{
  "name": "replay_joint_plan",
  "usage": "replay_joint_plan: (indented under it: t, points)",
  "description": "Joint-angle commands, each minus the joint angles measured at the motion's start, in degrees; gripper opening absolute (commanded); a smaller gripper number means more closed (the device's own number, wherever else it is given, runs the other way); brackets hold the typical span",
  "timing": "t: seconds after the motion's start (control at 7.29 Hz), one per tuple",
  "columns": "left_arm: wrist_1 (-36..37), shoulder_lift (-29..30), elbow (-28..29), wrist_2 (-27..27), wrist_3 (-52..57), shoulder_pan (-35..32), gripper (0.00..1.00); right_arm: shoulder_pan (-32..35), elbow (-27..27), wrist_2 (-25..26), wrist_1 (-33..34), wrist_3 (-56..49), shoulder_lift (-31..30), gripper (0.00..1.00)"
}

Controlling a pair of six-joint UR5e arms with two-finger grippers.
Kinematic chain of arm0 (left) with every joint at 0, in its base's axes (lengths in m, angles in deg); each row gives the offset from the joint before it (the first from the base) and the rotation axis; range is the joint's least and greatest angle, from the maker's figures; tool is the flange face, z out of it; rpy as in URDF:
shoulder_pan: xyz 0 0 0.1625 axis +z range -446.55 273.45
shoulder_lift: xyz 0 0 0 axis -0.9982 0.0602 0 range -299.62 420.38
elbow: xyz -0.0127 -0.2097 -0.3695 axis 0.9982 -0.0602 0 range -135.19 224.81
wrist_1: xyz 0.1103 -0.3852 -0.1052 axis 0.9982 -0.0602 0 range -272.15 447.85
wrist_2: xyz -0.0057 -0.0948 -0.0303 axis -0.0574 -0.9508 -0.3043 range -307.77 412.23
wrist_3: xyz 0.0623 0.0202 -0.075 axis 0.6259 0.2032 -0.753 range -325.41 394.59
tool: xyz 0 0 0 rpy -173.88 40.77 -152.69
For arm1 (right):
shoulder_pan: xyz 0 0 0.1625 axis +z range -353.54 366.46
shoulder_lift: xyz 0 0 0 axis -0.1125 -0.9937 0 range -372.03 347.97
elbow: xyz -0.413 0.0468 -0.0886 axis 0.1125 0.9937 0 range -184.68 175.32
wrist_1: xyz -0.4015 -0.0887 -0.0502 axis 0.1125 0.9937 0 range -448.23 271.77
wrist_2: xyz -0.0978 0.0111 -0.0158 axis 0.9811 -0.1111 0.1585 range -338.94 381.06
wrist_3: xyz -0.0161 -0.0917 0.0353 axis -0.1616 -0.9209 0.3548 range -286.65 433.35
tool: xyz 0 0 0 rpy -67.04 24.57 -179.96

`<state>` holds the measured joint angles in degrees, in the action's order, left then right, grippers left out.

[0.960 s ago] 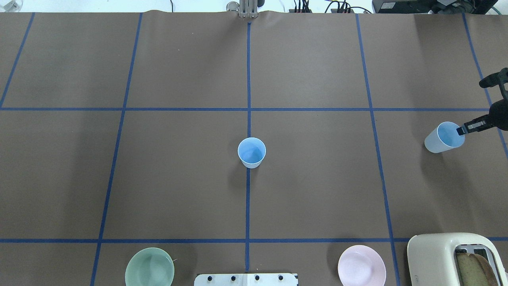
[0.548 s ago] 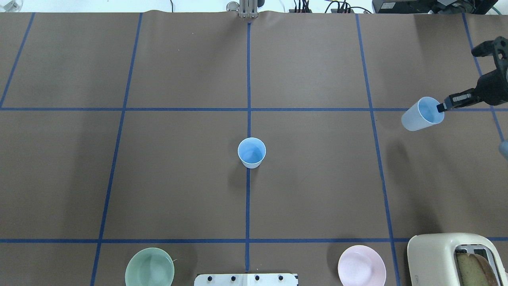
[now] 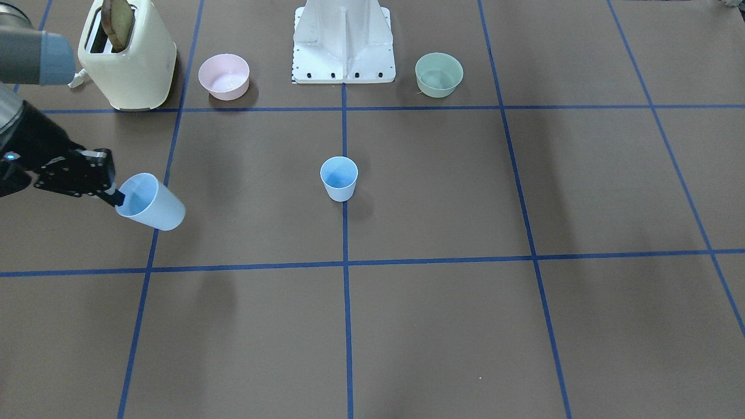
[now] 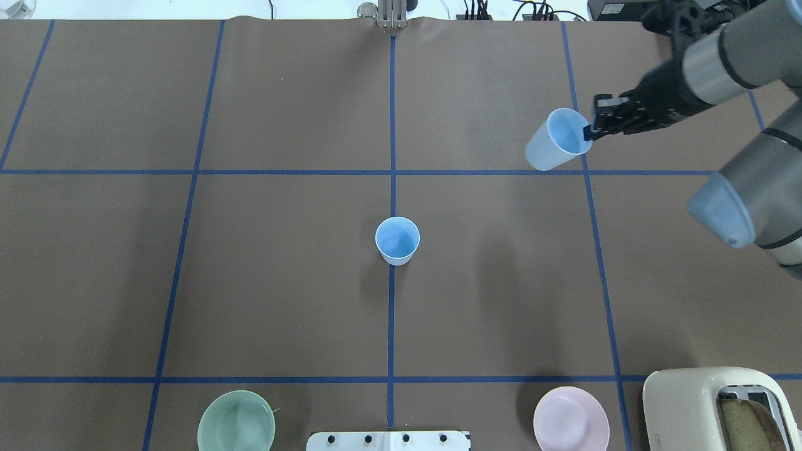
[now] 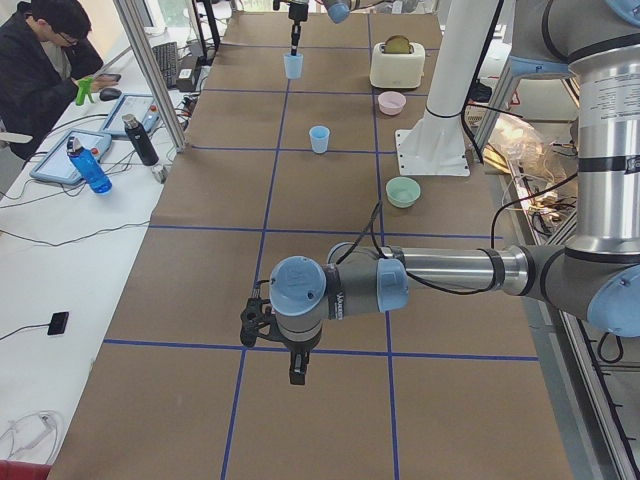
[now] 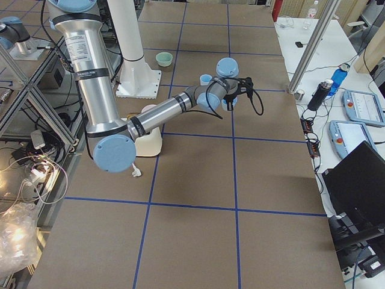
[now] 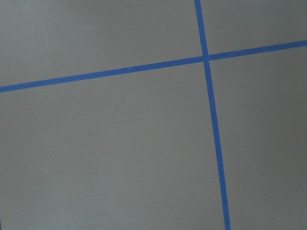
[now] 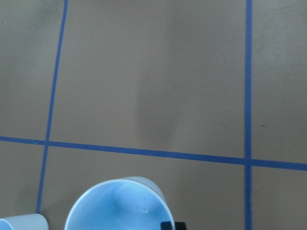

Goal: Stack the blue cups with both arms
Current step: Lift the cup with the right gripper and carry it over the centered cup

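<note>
One blue cup (image 4: 397,240) stands upright at the table's centre, on the middle tape line; it also shows in the front view (image 3: 339,178). My right gripper (image 4: 588,133) is shut on the rim of the second blue cup (image 4: 554,143) and holds it tilted, clear of the table, at the far right. The front view shows the same grip (image 3: 118,198) on this cup (image 3: 152,203). In the right wrist view the held cup (image 8: 120,207) fills the bottom edge. My left gripper (image 5: 295,372) shows only in the exterior left view, low over bare table; I cannot tell whether it is open or shut.
A cream toaster (image 4: 714,407) with bread in it stands at the near right. A pink bowl (image 4: 571,427) and a green bowl (image 4: 236,429) flank the white base column (image 4: 388,440). Blue tape lines grid the brown table.
My right gripper has carried the held cup leftward and toward the table's far side, and more of the right arm now shows. The centre cup has not moved.
</note>
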<state>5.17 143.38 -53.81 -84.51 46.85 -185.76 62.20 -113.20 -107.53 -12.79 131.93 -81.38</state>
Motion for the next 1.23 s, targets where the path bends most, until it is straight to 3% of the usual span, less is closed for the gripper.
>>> replay_joint_plan:
  t: [0.0,0.14,0.41,0.69,1.1]
  points:
    - [-1.26,-0.65,-0.34,-0.19,-1.27,0.08,0.99,-10.08,-2.75,9.45,17.57,9.22,13.22,0.00]
    - [-1.26,-0.73,-0.17,-0.10,-1.27,0.08,0.99,-15.95,-1.88,15.93,21.37,12.84,17.62,0.00]
    - [-1.26,-0.73,-0.08,-0.10,-1.27,0.17,0.98,-21.53,2.41,19.94,27.72,17.51,24.93,0.00]
    - [-1.26,-0.73,-0.08,-0.10,-1.36,0.17,0.99,-25.49,4.45,24.33,27.83,19.29,25.49,0.00]
    - [-1.26,-0.73,0.36,-0.10,-1.18,0.17,0.99,-26.47,6.39,25.57,27.92,19.29,23.92,0.00]
